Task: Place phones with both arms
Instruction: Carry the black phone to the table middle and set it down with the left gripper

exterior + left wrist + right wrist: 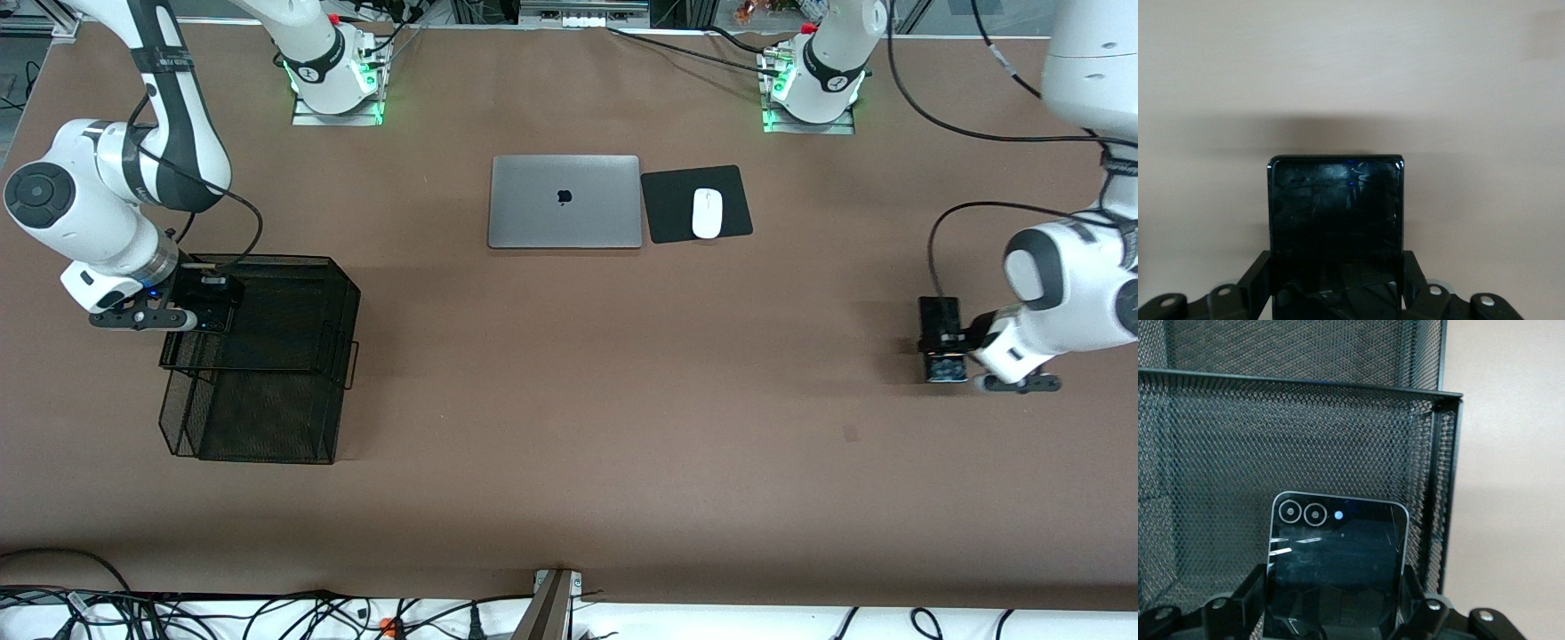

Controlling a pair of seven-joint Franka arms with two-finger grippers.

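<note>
Front view showed your right gripper (210, 313) over the upper tier of the black mesh tray (293, 302) at the right arm's end of the counter (569, 427), clamped on a small squarish black phone (213, 302). Your right wrist view had that phone (1337, 560) pinched between the fingers (1253, 590), two ringed lenses on its face, with the tray's mesh wall (1298, 440) just past it. Your left gripper (956, 342) was at the left arm's end, closed on a long black phone (941, 342) low over the bare counter. Your left wrist view showed that glossy phone (1335, 220) gripped by its edges. Between the two bases lay a closed silver laptop (564, 201), and beside it a white mouse (707, 213) on a black mouse pad (671, 204).
</note>
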